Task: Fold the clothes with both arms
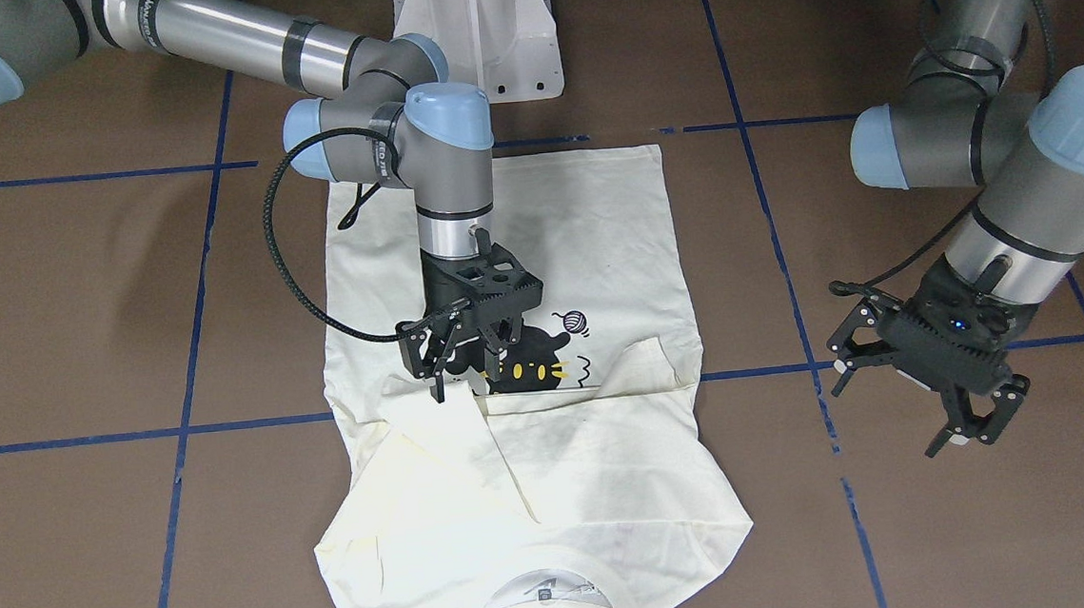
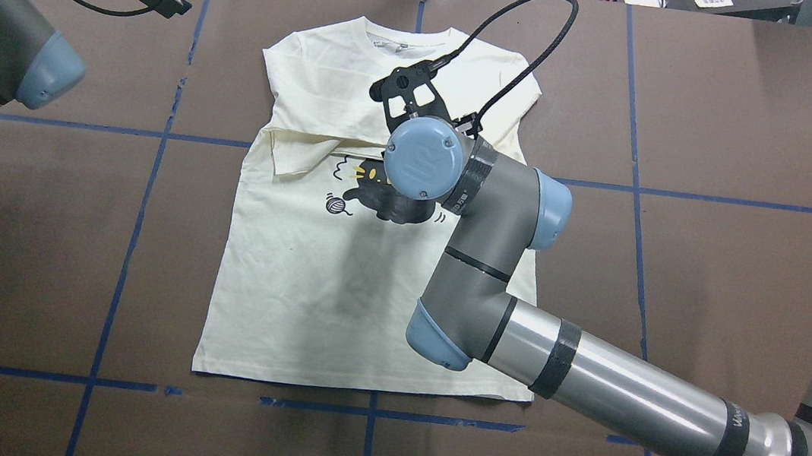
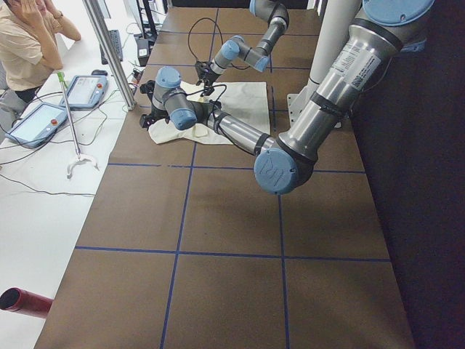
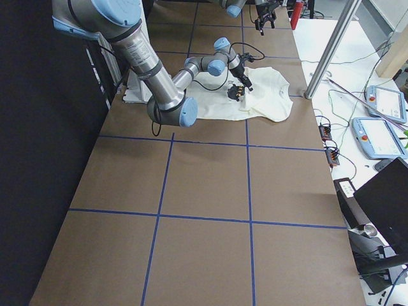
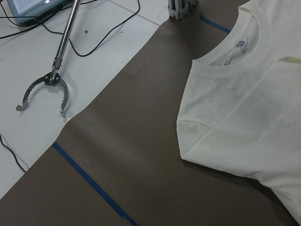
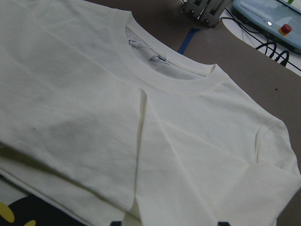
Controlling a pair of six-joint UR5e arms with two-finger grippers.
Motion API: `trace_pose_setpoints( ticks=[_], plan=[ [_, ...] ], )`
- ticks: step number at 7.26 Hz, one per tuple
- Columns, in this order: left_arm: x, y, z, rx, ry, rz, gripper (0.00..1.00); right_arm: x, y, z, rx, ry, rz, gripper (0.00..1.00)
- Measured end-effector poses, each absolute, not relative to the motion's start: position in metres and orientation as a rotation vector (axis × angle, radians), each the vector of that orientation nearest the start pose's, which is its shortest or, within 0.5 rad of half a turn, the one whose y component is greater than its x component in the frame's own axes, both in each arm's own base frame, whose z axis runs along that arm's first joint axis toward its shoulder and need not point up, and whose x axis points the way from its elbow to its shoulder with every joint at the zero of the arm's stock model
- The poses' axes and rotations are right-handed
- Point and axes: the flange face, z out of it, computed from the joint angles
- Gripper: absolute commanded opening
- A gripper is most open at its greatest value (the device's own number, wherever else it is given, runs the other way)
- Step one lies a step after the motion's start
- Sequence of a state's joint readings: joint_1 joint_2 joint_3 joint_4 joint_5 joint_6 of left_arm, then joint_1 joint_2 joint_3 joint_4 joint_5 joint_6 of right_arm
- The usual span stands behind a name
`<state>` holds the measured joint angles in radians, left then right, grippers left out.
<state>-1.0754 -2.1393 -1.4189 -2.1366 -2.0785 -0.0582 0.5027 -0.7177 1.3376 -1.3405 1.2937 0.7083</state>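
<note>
The cream T-shirt [image 1: 553, 456] lies flat on the brown table with its collar [image 1: 543, 590] toward the operators' side. Both sleeves are folded in across the chest and partly cover the black cat print [image 1: 532, 362]. My right gripper [image 1: 456, 367] hangs just above the folded sleeve edge beside the cat, jaws open, holding nothing. In the right wrist view the shirt [image 6: 141, 117] fills the frame. My left gripper [image 1: 884, 418] is open and empty, above bare table off the shirt's side. In the left wrist view, the shirt's shoulder [image 5: 235, 117] shows.
The white pedestal base [image 1: 485, 31] stands behind the shirt's hem. Blue tape lines [image 1: 179, 429] cross the table. Beyond the table's far edge a reacher tool [image 5: 44, 89] lies on a white surface. An operator [image 3: 29, 43] sits near teach pendants [image 3: 83, 91].
</note>
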Motion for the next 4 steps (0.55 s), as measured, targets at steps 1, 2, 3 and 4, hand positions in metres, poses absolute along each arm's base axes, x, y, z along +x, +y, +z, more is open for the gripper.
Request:
trace_pose_setpoints(
  ticks=[1, 2, 3, 4],
  plan=[
    [0.265, -0.669, 0.328, 0.81, 0.723, 0.643, 1.0, -0.61, -0.513, 0.206, 0.745, -0.47, -0.225, 0.58],
    [0.265, -0.669, 0.328, 0.809, 0.723, 0.643, 1.0, -0.614, -0.51, 0.211, 0.751, -0.452, -0.238, 0.58],
    [0.265, -0.669, 0.328, 0.809, 0.723, 0.643, 1.0, -0.618, -0.505, 0.215, 0.756, -0.437, -0.253, 0.57],
    [0.265, -0.669, 0.328, 0.809, 0.723, 0.643, 1.0, -0.62, -0.502, 0.218, 0.757, -0.429, -0.263, 0.55]
  ],
)
